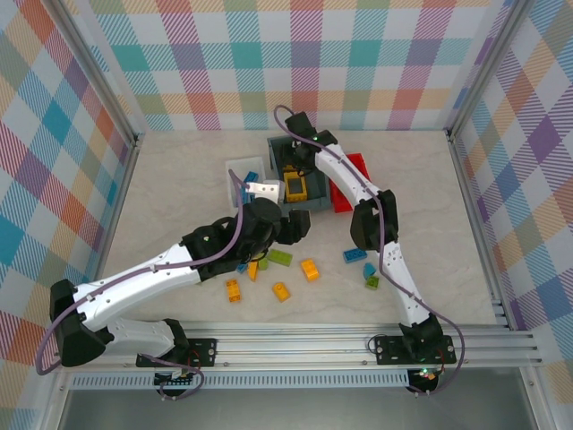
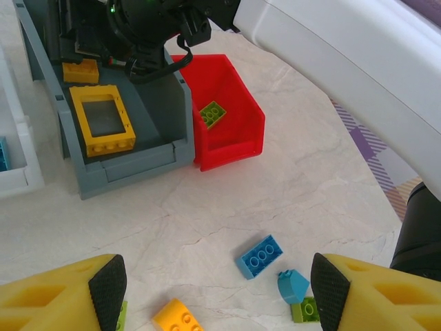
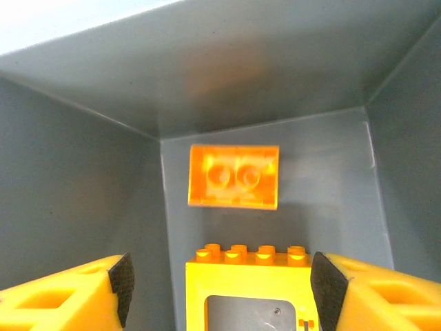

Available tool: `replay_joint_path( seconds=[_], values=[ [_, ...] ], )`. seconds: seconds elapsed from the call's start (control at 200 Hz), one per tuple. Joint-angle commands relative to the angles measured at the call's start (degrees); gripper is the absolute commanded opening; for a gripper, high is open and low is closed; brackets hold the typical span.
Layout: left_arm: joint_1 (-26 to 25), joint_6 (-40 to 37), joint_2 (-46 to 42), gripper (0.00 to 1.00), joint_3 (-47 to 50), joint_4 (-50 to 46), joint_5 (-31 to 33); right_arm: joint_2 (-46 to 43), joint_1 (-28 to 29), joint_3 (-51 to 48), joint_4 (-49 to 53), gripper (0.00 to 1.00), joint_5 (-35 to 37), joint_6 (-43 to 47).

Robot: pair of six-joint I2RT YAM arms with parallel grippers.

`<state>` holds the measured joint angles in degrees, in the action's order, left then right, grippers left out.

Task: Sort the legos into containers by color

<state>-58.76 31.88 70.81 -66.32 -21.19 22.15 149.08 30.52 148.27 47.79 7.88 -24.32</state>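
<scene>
My right gripper (image 3: pixel 219 284) hangs open inside the deep grey bin (image 3: pixel 275 76), above a hollow yellow frame (image 3: pixel 251 283) and near an orange brick (image 3: pixel 234 176). My left gripper (image 2: pixel 217 289) is open over the table, with nothing between its fingers. Below it lie a blue brick (image 2: pixel 260 256), a blue sloped piece (image 2: pixel 293 284), a green brick (image 2: pixel 303 310) and a yellow brick (image 2: pixel 180 317). The red bin (image 2: pixel 238 141) holds one green brick (image 2: pixel 212 114). In the top view the left gripper (image 1: pixel 295 228) sits just in front of the grey bin (image 1: pixel 309 204).
The white tray (image 1: pixel 240 168) left of the grey bin holds a blue brick (image 1: pixel 252 176). Loose yellow bricks (image 1: pixel 281 291), a green brick (image 1: pixel 277 257) and blue bricks (image 1: pixel 354 255) are scattered before the bins. The right arm (image 1: pixel 345 175) arches over the red bin (image 1: pixel 361 161).
</scene>
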Motion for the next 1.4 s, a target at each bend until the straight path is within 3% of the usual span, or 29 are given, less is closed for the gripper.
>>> replay_joint_path(
  seconds=[0.0,0.12,0.24,0.325,0.51,0.73,0.875,0.985,1.095,1.195,1.3,1.395],
  values=[
    [-0.74,0.94,-2.59,0.73,-0.55,-2.87,2.35,-8.25,1.17,1.68,0.55,0.68,0.82,1.34],
    [-0.72,1.85,-3.77,0.73,-1.12,-5.9,4.03,-15.11,1.89,-0.49,0.1,0.66,3.56,2.08],
    [-0.61,3.41,-4.73,0.73,-3.26,-11.44,6.36,-24.99,2.08,-9.19,-1.76,0.64,6.23,1.5],
    [0.26,5.27,-5.88,0.73,-4.24,-15.25,6.87,-35.42,2.18,-22.25,-5.23,0.64,7.52,0.15],
    [2.81,8.39,-9.24,0.73,-2.88,-18.1,1.03,-59.98,2.47,-53.45,-7.38,0.64,8.81,-5.46],
    [8.28,16.02,-12.65,0.72,-0.62,-30.55,-1.94,-77.03,6.9,-75.14,-2.18,0.65,4.46,-9.9],
    [20.44,25.57,-15.57,0.75,6.84,-38.46,-5.13,-81.66,17.43,-83.86,-7.5,0.66,-0.88,-7.5],
    [32.14,29.97,-18.03,0.75,15.96,-34.69,-11.73,-81.27,26.67,-87.53,-16.56,0.7,-6.23,-3.37],
    [40.06,31.33,-16.23,0.74,21.23,-28.79,-18.12,-77.84,32.52,-87.34,-21.48,0.71,-8.08,-0.76],
    [41.62,30.9,-12.65,0.74,20.65,-27.96,-18.38,-76.26,33.78,-87.09,-22.15,0.7,-5.15,-1.8],
    [41.54,31.19,-11.79,0.72,20.96,-24.76,-20.54,-77.48,33.65,-87.44,-20.58,0.7,2.66,-3.74],
    [39.12,31.22,-8.92,0.71,19.84,-23.81,-20.87,-78.46,33.71,-87.41,-20.91,0.7,4.51,-3.09]
  ],
)
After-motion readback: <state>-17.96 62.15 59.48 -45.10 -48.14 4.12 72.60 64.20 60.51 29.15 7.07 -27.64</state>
